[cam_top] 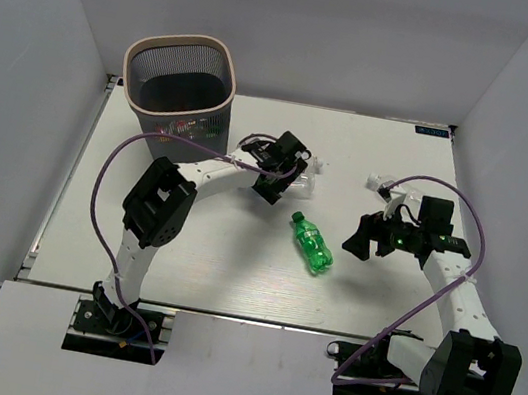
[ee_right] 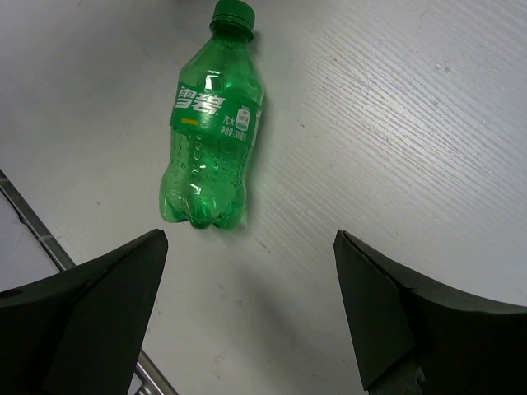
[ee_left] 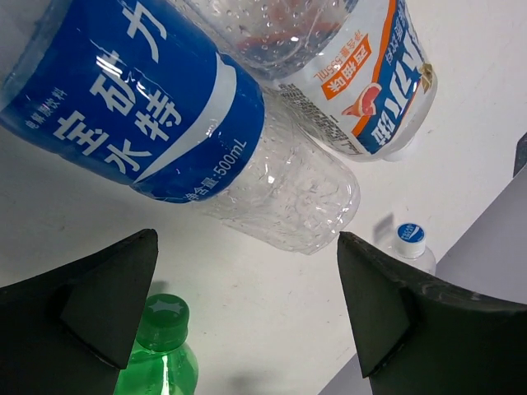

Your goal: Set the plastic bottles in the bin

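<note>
The bin [cam_top: 184, 40], dark mesh with a pale rim, stands at the far left of the table. My left gripper [cam_top: 286, 176] is open and empty, just above two clear bottles lying side by side. In the left wrist view one has a blue label [ee_left: 148, 115] and the other an orange-and-blue label [ee_left: 362, 74]; the gripper [ee_left: 247, 247] hangs over bare table just short of them. A green bottle [cam_top: 311, 244] lies mid-table. My right gripper [cam_top: 366, 240] is open and empty to its right, and the green bottle [ee_right: 210, 123] lies ahead of the gripper [ee_right: 251, 243].
A small clear bottle with a blue cap [cam_top: 385, 185] lies at the back right by the right arm; it also shows in the left wrist view [ee_left: 409, 240]. The green bottle's cap [ee_left: 160, 317] sits by my left finger. Purple cables loop over both arms.
</note>
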Controlling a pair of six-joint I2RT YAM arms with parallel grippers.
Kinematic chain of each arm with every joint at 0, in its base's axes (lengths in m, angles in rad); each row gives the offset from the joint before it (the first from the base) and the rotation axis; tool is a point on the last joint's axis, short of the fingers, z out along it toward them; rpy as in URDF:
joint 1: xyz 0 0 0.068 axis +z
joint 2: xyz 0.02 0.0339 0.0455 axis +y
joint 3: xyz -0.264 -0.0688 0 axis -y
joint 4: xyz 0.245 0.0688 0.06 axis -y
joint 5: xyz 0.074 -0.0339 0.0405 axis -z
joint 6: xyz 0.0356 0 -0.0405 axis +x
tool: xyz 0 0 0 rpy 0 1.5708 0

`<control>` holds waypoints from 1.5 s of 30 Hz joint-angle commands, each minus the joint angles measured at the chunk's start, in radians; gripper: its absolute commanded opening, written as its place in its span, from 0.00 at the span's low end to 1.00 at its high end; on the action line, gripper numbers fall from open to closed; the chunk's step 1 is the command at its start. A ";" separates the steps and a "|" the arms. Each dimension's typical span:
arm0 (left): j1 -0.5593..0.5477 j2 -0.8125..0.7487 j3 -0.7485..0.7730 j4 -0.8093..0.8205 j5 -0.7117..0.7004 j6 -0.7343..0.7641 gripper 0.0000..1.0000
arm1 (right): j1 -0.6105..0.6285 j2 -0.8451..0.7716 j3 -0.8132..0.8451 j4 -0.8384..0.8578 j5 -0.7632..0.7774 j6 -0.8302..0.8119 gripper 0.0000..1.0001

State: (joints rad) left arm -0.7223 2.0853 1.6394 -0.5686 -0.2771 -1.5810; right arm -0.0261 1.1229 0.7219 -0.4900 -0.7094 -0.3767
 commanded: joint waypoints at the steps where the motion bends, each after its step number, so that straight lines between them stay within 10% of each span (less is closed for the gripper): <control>1: 0.007 -0.051 0.028 0.004 -0.024 -0.042 0.99 | -0.005 -0.002 -0.001 0.022 -0.009 -0.016 0.88; 29: 0.055 0.079 0.062 -0.135 -0.068 -0.112 0.99 | -0.009 -0.011 0.004 0.010 -0.007 -0.024 0.88; 40: 0.023 -0.050 -0.151 -0.108 -0.031 0.119 0.72 | -0.009 0.026 0.048 -0.045 -0.090 -0.096 0.89; 45: 0.023 -0.085 -0.205 -0.122 0.013 0.314 0.42 | -0.009 0.064 0.096 -0.067 -0.107 -0.084 0.89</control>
State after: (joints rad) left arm -0.6945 2.0357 1.4723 -0.6174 -0.2989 -1.4345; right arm -0.0322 1.1736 0.7551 -0.5358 -0.7746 -0.4515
